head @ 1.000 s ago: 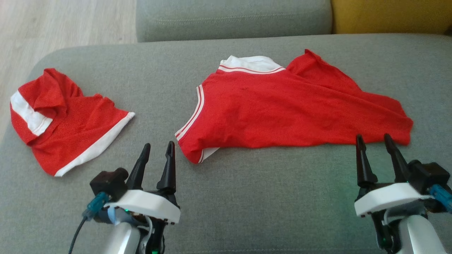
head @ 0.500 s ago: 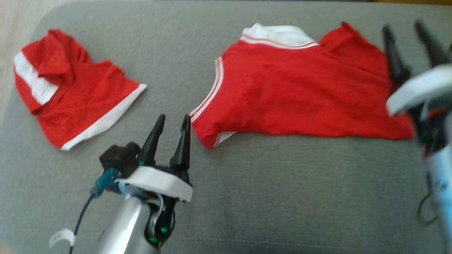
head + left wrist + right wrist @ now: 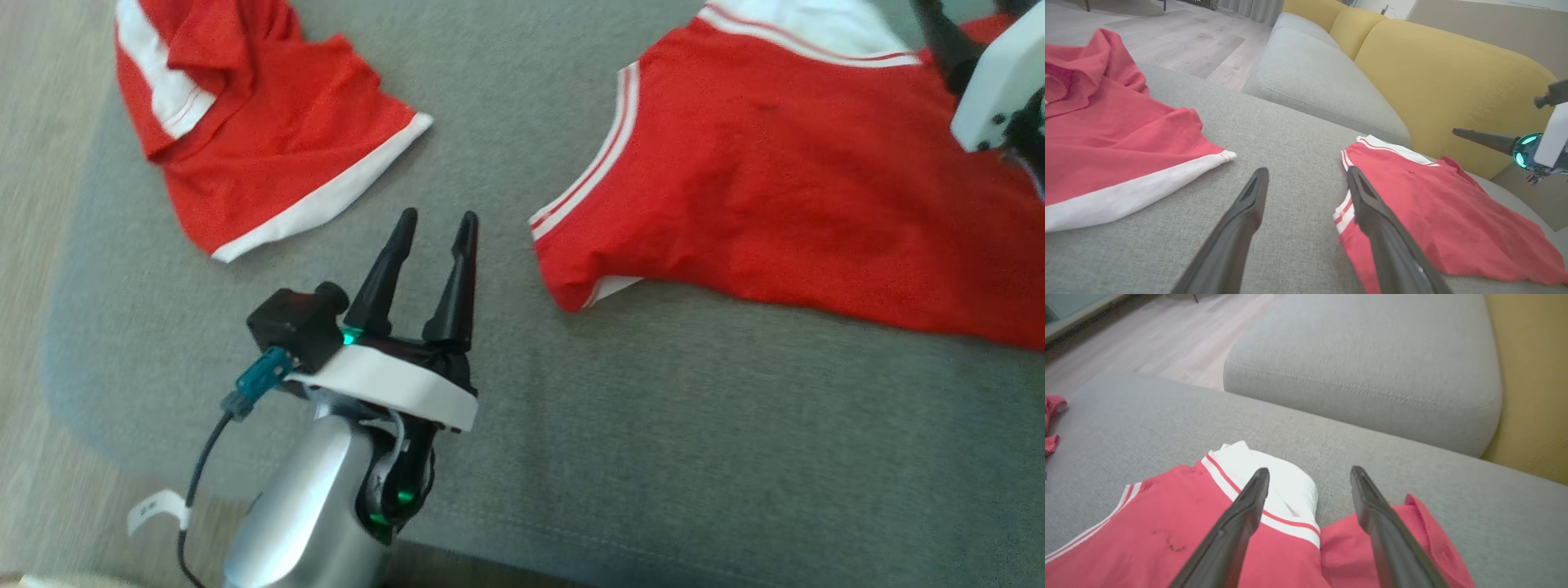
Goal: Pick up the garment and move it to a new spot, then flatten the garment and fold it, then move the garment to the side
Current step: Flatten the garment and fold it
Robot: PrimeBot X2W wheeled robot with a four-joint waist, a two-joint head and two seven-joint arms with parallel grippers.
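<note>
The garment (image 3: 784,188) is red with white striped trim and lies spread on the grey seat cushion (image 3: 653,425), its white collar part (image 3: 1274,477) toward the sofa back. My right gripper (image 3: 963,8) hovers open over that far collar edge; in the right wrist view its fingers (image 3: 1309,470) straddle the white part and hold nothing. Open and empty, my left gripper (image 3: 437,219) stands over bare cushion just left of the garment's striped sleeve corner (image 3: 571,278). Seen from the left wrist, its fingers (image 3: 1306,171) frame the cushion with the garment (image 3: 1437,204) to their right.
A second red garment with a white band (image 3: 261,139) lies crumpled at the cushion's far left. A grey back cushion (image 3: 1372,355) and a yellow backrest (image 3: 1433,77) rise behind. The seat's rounded edge (image 3: 61,343) drops to wooden floor (image 3: 1188,45).
The head camera has dipped and swung, shifting the whole picture. My right gripper has travelled forward from the garment's near hem to its collar edge. Both grippers stay open.
</note>
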